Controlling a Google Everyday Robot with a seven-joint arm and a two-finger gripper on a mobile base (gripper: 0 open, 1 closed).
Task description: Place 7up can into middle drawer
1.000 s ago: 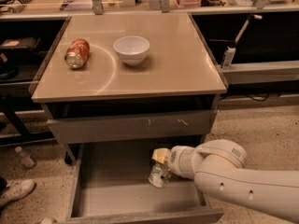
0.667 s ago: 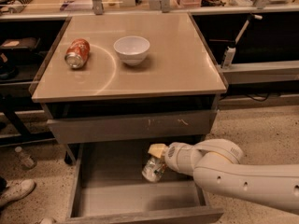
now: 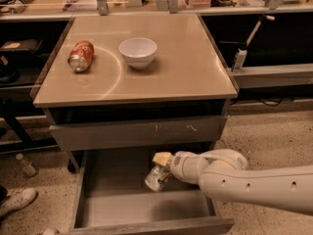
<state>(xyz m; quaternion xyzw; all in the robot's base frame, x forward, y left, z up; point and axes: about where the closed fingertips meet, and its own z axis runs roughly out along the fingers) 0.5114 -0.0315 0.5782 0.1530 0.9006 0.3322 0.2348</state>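
The 7up can [image 3: 155, 178], silvery-white with green print, is held tilted by my gripper [image 3: 163, 169] inside the open middle drawer [image 3: 127, 209], above its grey floor near the middle. My white arm [image 3: 244, 180] reaches in from the right. The drawer is pulled out wide below the closed grey drawer front with pale scratch marks [image 3: 137, 131].
On the tan tabletop [image 3: 186, 67] an orange-red can [image 3: 80, 56] lies on its side at the left and a white bowl [image 3: 138, 51] stands near the middle. A plastic bottle [image 3: 25, 164] and a shoe [image 3: 14, 200] lie on the floor at the left.
My gripper has moved the 7up can to the left, deeper over the middle of the drawer floor. The can stays tilted in the grip.
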